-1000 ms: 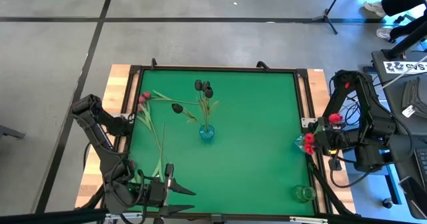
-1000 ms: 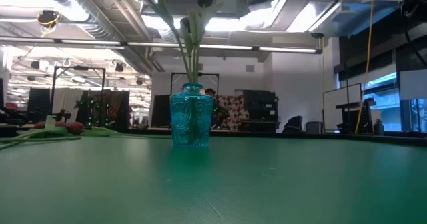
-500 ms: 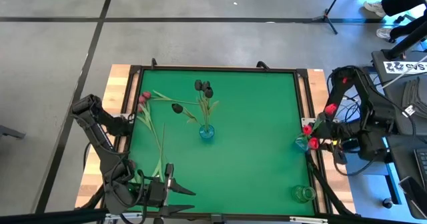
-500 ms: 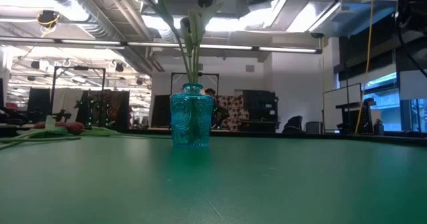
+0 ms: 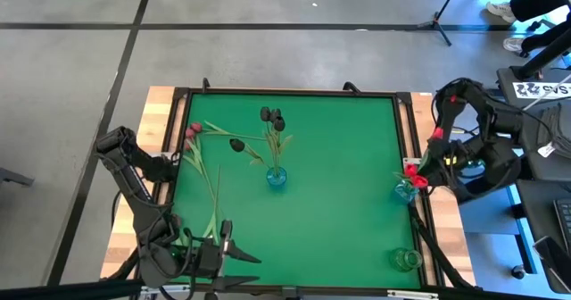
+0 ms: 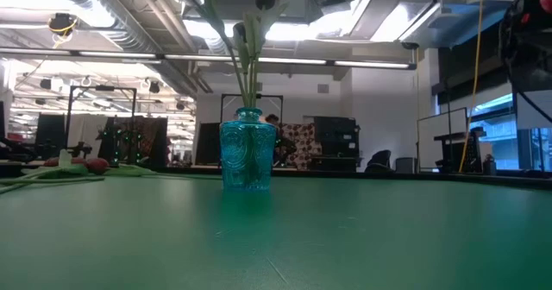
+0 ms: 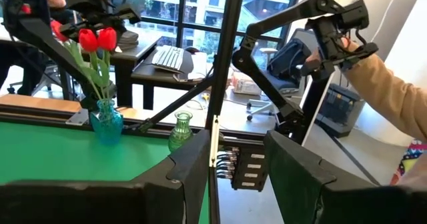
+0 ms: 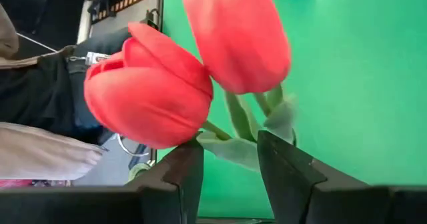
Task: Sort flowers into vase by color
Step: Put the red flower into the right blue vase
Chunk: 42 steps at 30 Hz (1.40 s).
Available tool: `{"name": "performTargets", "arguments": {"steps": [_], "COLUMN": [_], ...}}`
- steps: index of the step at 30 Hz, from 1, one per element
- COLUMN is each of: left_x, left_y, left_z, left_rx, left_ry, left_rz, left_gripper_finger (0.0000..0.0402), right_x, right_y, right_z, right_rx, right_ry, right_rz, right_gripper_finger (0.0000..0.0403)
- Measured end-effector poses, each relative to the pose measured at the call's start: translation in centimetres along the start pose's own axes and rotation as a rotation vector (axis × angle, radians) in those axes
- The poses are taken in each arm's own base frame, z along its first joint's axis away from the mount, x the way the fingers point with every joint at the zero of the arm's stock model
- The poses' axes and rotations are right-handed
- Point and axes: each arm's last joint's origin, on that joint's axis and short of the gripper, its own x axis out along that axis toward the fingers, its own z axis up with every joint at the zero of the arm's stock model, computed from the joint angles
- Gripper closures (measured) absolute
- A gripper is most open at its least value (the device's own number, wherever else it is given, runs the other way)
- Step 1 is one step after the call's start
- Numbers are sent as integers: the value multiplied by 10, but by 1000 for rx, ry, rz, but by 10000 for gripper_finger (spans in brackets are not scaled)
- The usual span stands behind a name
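Three red tulips (image 8: 200,71) stand in a small blue vase (image 5: 406,191) at the table's right edge; they also show in the left wrist view (image 7: 97,41). My right gripper (image 8: 230,164) is open right at them, above the vase (image 5: 423,173). Their stems (image 8: 237,121) run down toward the gap between its fingers. Black tulips (image 5: 272,116) stand in the middle blue vase (image 5: 277,177). Maroon-pink tulips (image 5: 194,130) lie flat at the far left. My left gripper (image 5: 239,248) waits open at the near edge.
A green glass vase (image 5: 406,259) stands at the near right corner without flowers. The middle vase fills the centre of the low view (image 6: 248,150). A person's sleeve and hand (image 7: 373,84) show beyond the table's right side on another arm.
My right arm has shifted toward the table's far edge over the small blue vase. The red tulip heads have leaned a little that way with it, while the vase has stayed in place.
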Motion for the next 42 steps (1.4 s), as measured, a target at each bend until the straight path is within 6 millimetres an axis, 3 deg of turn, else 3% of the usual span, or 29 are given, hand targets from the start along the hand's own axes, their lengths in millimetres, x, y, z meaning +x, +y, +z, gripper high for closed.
{"name": "performTargets", "arguments": {"steps": [6, 15, 22, 33, 42], "left_x": [-1, 1, 2, 2, 2], "left_y": [-1, 1, 2, 2, 2], "left_z": [0, 0, 1, 0, 0], "left_rx": [-1, -1, -1, -1, 29], "left_ry": [1, -1, -2, -1, -1], "left_rz": [-5, 4, 8, 6, 7], "left_gripper_finger": [258, 258, 258, 258, 258], "right_x": [0, 0, 0, 17, 47], "right_y": [0, 9, 18, 57, 100], "right_z": [-3, -2, -4, -12, -28], "right_rx": [10, 19, 131, 129, 85], "right_ry": [93, 100, 188, 229, 257], "right_rz": [9, 86, 155, 171, 148], "right_gripper_finger": [260, 260, 260, 260, 260]}}
